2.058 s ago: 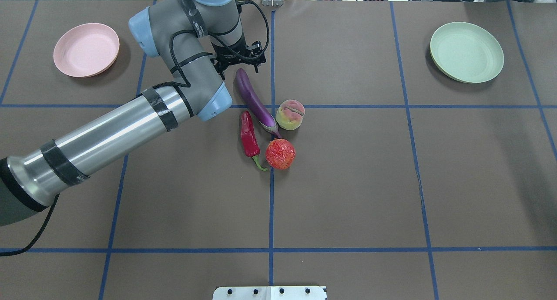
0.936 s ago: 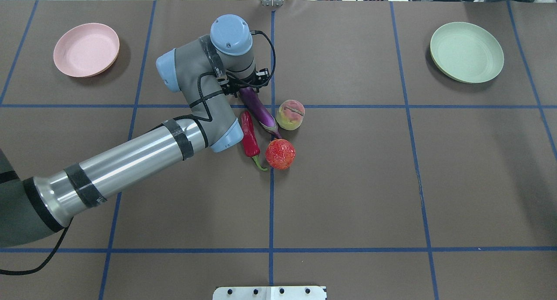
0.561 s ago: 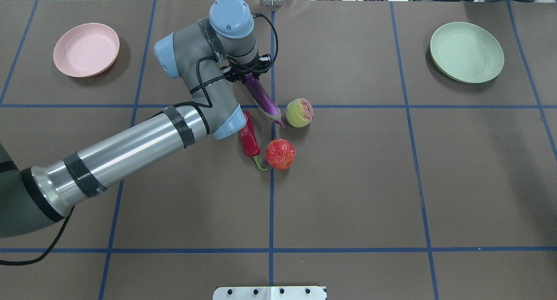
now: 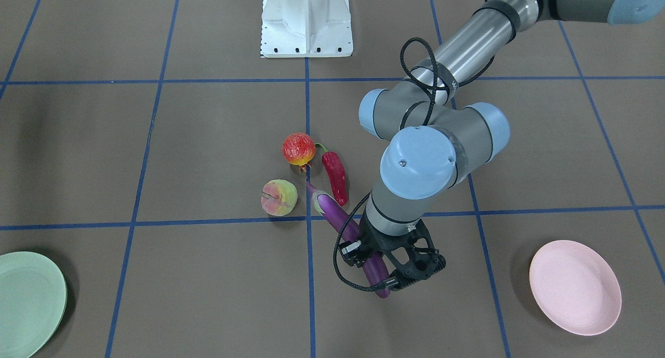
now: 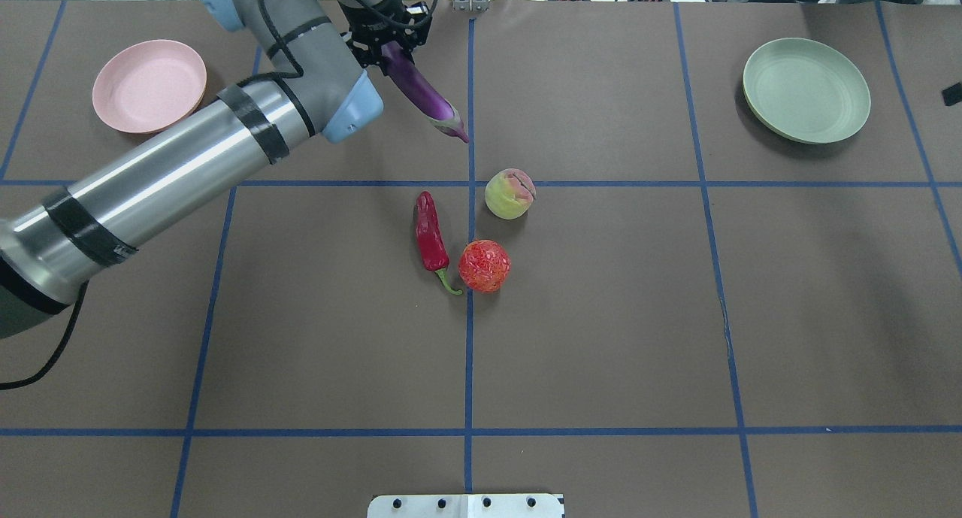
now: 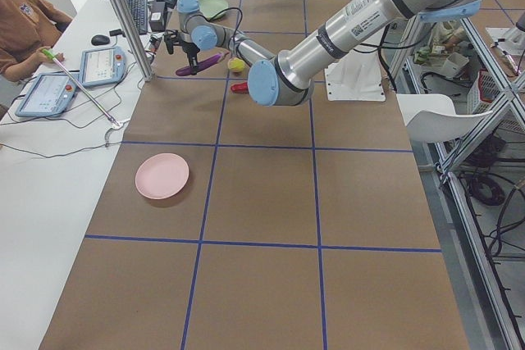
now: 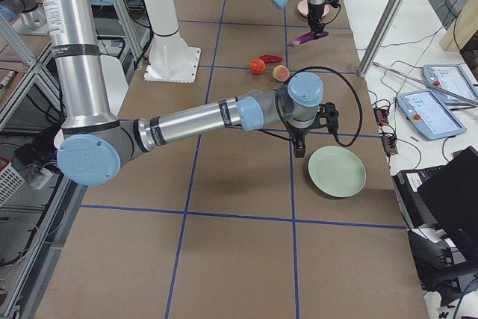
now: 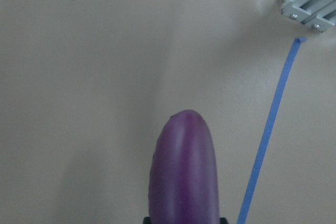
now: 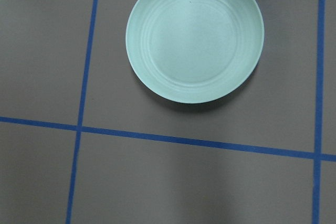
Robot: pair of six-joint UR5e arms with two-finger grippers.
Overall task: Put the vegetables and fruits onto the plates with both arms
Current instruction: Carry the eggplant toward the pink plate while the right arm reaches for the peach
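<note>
Gripping the eggplant [image 5: 421,93] by its rounded purple end, the left gripper [image 5: 387,40] holds it clear of the table [image 5: 601,337], fingers clamped on either side of the fruit's body. The eggplant hangs tilted, pale stem end highest and pointing toward the blue tape line [image 5: 470,82] down the middle. From the wrist camera, the glossy purple tip juts out between the jaws over bare brown surface. The pink plate [image 5: 149,86] sits well off to the robot's left with nothing on it, apart from the gripper. Down on the table, the peach [image 5: 509,194] rests just past the cross of the tape lines. The red pepper [image 5: 431,236] lies beside it on the other side of the line, and the pomegranate [image 5: 484,265] sits right by the pepper's green stem. Over on the far side, the right gripper [image 7: 299,151] hangs near the green plate [image 7: 337,172], which has nothing on it. Its fingers are wide open.
</note>
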